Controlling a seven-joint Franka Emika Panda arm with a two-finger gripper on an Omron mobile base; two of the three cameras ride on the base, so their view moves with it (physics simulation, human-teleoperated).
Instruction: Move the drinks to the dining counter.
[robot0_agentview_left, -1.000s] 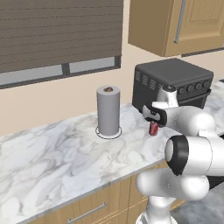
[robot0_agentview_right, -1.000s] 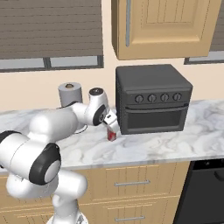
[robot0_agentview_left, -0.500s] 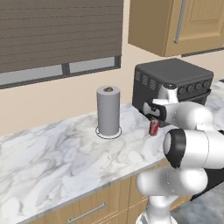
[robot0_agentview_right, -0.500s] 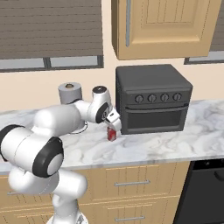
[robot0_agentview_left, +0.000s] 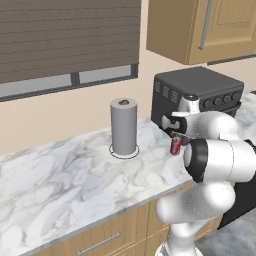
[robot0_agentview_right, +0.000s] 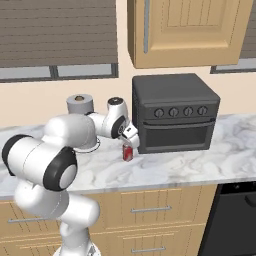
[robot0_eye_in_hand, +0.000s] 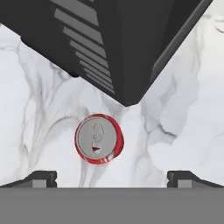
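Hand view: tool (robot0_eye_in_hand: 112, 177) spread wide above red soda can (robot0_eye_in_hand: 99, 139), holding nothing.

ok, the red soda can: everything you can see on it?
The red soda can stands upright on the grey-veined white marble worktop, close to the black toaster oven's front left corner, apart from it. Red body, silver lid with pull tab, unopened as it looks. The open end effector hangs directly above; nothing grips it.
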